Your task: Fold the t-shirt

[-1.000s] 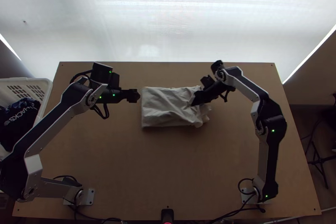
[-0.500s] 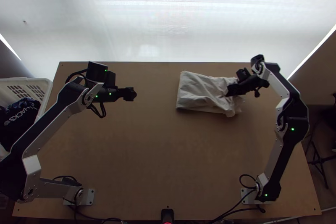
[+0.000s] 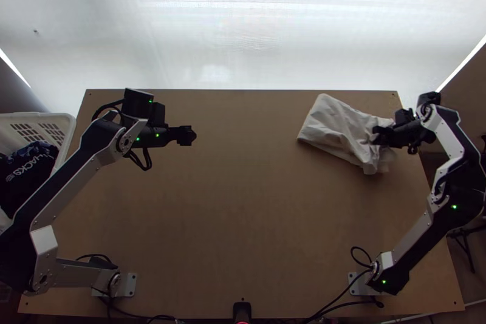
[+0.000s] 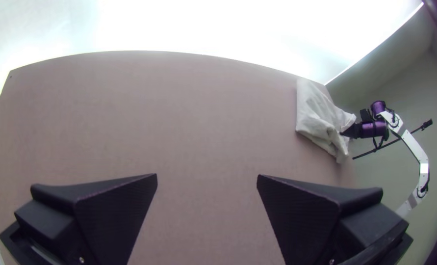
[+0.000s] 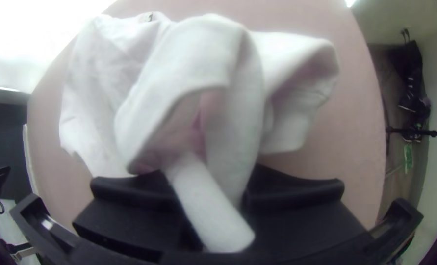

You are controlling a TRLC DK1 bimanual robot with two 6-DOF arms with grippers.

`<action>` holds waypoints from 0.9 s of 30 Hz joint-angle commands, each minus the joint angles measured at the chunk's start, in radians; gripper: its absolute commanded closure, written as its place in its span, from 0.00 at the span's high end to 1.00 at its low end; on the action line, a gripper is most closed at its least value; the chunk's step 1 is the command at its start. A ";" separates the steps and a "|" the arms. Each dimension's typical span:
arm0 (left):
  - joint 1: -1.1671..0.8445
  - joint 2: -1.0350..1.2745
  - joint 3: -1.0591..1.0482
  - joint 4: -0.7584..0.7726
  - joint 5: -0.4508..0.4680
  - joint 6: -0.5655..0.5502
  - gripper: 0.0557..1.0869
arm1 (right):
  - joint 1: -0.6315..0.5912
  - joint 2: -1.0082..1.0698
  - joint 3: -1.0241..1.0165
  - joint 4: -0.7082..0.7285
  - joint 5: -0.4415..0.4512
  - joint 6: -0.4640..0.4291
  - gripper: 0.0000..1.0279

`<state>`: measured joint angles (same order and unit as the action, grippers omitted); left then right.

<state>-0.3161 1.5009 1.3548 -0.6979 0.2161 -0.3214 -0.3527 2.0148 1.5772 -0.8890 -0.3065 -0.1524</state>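
Observation:
The white t-shirt (image 3: 340, 130) lies as a compact folded bundle at the table's far right, smooth toward the middle and rumpled at its right end. There the right gripper (image 3: 378, 135) holds it. In the right wrist view that gripper (image 5: 208, 196) is shut on bunched cloth, and a roll of fabric pokes up between its fingers. My left gripper (image 3: 193, 135) hangs over the left half of the table, well apart from the shirt. Its fingers stand wide apart with bare table between them in the left wrist view, the gripper (image 4: 207, 176) being open.
A white basket (image 3: 68, 122) with dark clothing (image 3: 30, 172) stands at the table's left side. The wooden table (image 3: 243, 220) has a small black device (image 3: 242, 310) at its near edge. A white screen (image 3: 255, 32) rises behind the far edge.
The right gripper has carried the shirt from the middle to the far right, and the bundle has turned somewhat. My left gripper has shifted slightly left.

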 commanded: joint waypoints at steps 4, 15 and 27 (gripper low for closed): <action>-0.008 -0.014 0.003 0.000 0.002 -0.001 0.96 | -0.160 -0.080 -0.128 0.068 0.061 0.057 0.03; -0.015 -0.027 0.004 0.000 0.002 -0.005 0.96 | -0.166 -0.154 -0.209 0.131 0.104 0.062 0.11; -0.012 -0.047 -0.016 -0.003 0.002 -0.010 0.96 | 0.015 -0.499 -0.207 0.144 0.222 0.034 0.97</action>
<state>-0.3298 1.4628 1.3499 -0.7017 0.2176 -0.3294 -0.4313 1.6890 1.3579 -0.7563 -0.1440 -0.1024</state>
